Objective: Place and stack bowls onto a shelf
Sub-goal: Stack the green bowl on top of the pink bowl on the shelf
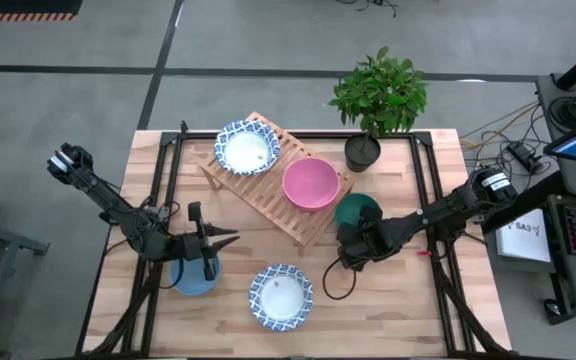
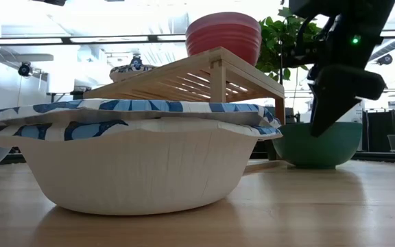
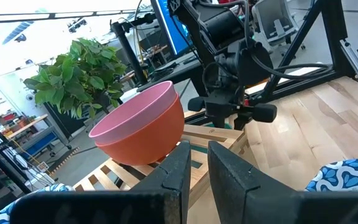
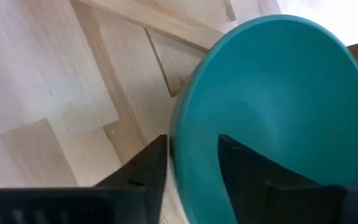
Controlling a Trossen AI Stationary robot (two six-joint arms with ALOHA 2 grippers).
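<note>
Fingers of right end effector (image 4: 191, 163) straddle green bowl's (image 4: 278, 112) rim (slightly parted).

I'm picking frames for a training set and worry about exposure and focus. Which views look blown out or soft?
Low view: bright ceiling lights behind leave the right gripper a dark silhouette. Left wrist view: the ceiling above the leafy potted plant is washed out white. Right wrist view: the round green bowl fills the right half of the picture, edges soft. High view: evenly lit, round pink bowl clear.

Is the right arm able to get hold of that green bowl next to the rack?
Probably yes. The right gripper is already at the green bowl, one finger on each side of its rim, jaws open. Nothing blocks it; the shelf stands just beside.
</note>
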